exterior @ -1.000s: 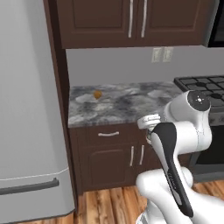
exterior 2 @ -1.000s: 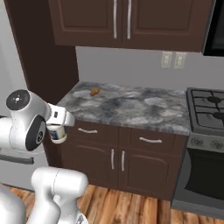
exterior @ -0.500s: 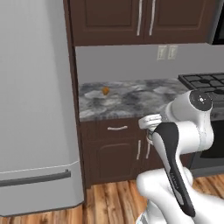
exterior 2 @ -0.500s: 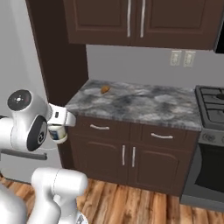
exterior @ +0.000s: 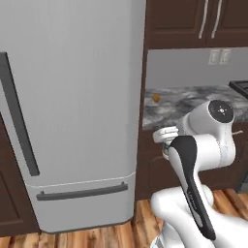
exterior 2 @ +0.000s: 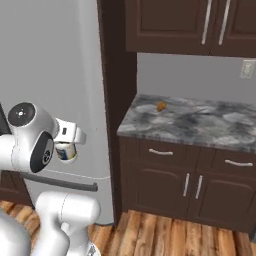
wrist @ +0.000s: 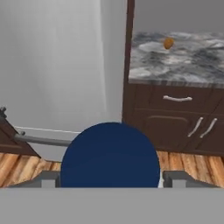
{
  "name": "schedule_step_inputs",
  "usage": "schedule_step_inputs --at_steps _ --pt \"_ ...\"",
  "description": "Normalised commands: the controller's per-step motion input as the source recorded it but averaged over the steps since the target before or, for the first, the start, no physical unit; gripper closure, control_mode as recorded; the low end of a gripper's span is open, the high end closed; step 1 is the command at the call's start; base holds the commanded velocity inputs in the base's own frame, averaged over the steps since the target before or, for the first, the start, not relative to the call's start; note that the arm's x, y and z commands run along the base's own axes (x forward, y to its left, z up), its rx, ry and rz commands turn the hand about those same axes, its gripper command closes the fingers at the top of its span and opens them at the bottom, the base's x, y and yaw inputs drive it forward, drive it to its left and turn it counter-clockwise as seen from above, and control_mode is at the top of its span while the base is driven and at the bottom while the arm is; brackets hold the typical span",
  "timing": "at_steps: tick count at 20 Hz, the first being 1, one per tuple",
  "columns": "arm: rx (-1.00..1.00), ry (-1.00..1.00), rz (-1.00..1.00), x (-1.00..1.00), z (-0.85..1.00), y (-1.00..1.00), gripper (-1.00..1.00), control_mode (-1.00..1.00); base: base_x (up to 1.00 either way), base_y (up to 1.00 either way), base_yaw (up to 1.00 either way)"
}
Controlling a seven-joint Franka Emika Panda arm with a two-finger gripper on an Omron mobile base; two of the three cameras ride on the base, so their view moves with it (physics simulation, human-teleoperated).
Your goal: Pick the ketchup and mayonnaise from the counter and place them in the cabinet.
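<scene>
My gripper point(exterior 2: 66, 153) hangs low in front of the fridge, shut on the mayonnaise point(exterior 2: 64, 150), a short white jar with a dark label band. In the hand view the jar's round dark blue end point(wrist: 110, 159) sits between my grey fingertips point(wrist: 47, 178). The hand point(exterior: 164, 137) also shows beside the arm's elbow in the left base view. The grey speckled counter point(exterior 2: 190, 122) point(exterior: 193, 99) point(wrist: 183, 57) lies to the right, well away from the gripper. The ketchup is out of view. Dark brown wood point(exterior: 10, 193) shows left of the fridge; I cannot tell if it is the cabinet.
A tall grey fridge point(exterior: 72, 97) point(exterior 2: 50, 60) stands straight ahead, with a bar handle point(exterior: 82, 193) on its lower drawer. A small orange thing point(exterior 2: 161, 106) point(wrist: 168, 43) lies on the counter. Wall cupboards point(exterior 2: 190, 25) hang above it. The floor is wood.
The whole picture has shifted right as the base moved left: the fridge now takes up most of the view. The arm keeps its pose with the jar held.
</scene>
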Motion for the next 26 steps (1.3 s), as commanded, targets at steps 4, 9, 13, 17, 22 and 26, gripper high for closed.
schedule_step_inputs --at_steps 4,9,13,17,22,26 --pt "0.0 0.0 0.0 0.0 0.0 0.0 1.0 1.0 0.0 1.0 0.0" --pt "0.0 0.0 0.0 0.0 0.0 0.0 1.0 1.0 0.0 0.95 0.0" --pt "0.0 0.0 0.0 0.0 0.0 0.0 1.0 1.0 0.0 0.87 0.0" --pt "0.0 0.0 0.0 0.0 0.0 0.0 1.0 1.0 0.0 0.65 0.0" --pt "0.0 0.0 0.0 0.0 0.0 0.0 1.0 1.0 0.0 0.56 0.0" --pt "0.0 0.0 0.0 0.0 0.0 0.0 1.0 1.0 0.0 0.41 0.0"
